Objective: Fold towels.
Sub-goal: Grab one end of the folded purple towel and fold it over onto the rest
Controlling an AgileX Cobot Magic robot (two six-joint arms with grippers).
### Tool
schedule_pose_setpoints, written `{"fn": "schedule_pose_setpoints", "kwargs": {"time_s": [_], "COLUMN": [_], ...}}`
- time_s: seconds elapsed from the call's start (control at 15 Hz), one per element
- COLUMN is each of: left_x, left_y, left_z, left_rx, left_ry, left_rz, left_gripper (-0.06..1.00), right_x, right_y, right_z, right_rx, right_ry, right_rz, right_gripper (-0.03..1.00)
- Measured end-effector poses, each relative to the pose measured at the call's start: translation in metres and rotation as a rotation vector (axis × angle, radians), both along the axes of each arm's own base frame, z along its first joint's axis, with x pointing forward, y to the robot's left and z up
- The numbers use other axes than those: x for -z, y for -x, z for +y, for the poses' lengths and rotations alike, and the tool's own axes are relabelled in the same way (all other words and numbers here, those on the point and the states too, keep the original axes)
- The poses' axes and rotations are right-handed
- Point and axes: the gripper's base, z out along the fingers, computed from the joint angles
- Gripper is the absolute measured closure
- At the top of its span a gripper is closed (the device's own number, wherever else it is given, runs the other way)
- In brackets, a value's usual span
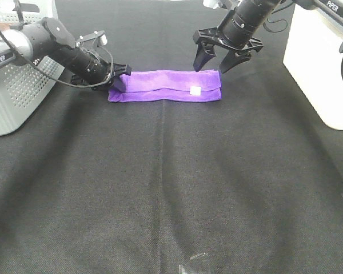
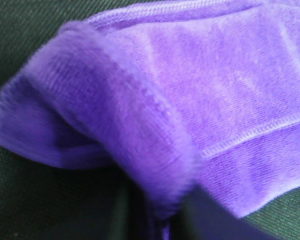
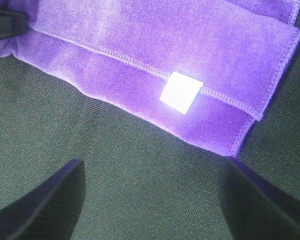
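Note:
The purple towel (image 1: 166,85) lies folded into a long narrow strip on the black cloth at the back middle, with its white tag (image 1: 195,90) near the right end. My left gripper (image 1: 118,74) is at the strip's left end, shut on that end, which is bunched and slightly raised. In the left wrist view the towel (image 2: 190,90) fills the frame, pinched just above a dark finger (image 2: 220,220). My right gripper (image 1: 211,67) is open and empty, hovering just behind and above the right end. The right wrist view shows the towel (image 3: 140,45), the tag (image 3: 180,92) and the spread fingertips (image 3: 45,200).
A grey perforated box (image 1: 11,85) stands at the far left behind the left arm. A white box (image 1: 320,63) stands at the far right. A small clear scrap (image 1: 191,264) lies at the front edge. The black cloth (image 1: 171,188) covers the table.

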Motion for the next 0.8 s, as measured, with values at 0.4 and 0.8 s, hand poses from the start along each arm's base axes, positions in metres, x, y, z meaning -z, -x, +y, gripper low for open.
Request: {"fn": "schedule_pose_setpoints", "kwargs": {"time_s": [0.4, 0.8], "left_x": [-0.024, -0.085], "left_y": [-0.001, 0.003], "left_z": [-0.003, -0.041], "left_rx": [0.101, 0.213], "left_ry": [-0.057, -0.007], "left_rz": [-0.022, -0.203], "left_gripper": [0.9, 0.9], "right_x": [0.0, -0.039], "right_y": [0.0, 0.005], "right_z": [0.0, -0.005], "right_rx": [0.0, 0.002], "right_ry": [0.0, 0.026], "right_rz": [0.0, -0.082], "right_gripper": [0.24, 0.24]}}
